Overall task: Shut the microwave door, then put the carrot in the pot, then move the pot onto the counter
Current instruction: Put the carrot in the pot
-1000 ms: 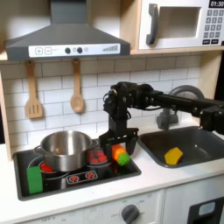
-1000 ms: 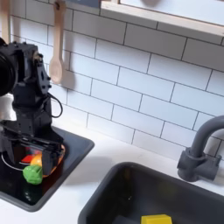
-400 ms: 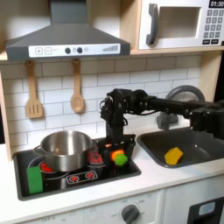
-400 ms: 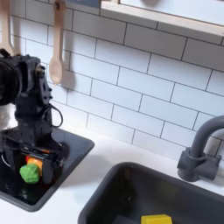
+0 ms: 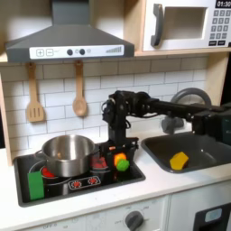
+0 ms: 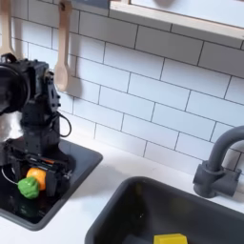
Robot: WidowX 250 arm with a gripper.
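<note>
Since a second ago, the arm had stayed beside the pot, lowering the hand (image 5: 118, 154) a little toward the black hob (image 5: 126, 175). Hand was clamped on the carrot, orange body between the fingers (image 6: 50, 170), green end (image 6: 29, 188) sticking out below in the second exterior view. Carrot rested on the hob, beside the pot but not in it. Pot sat on the rear burner at the first exterior view's left, open and shiny. Microwave door (image 5: 183, 25) looked shut, flush with the white body, handle (image 5: 158, 25) vertical. Green block (image 5: 35, 184) stood at the hob's front corner. Yellow wedge (image 5: 180, 161) lay in the sink (image 5: 200, 153). White table (image 5: 171, 180) ran along the front.
</note>
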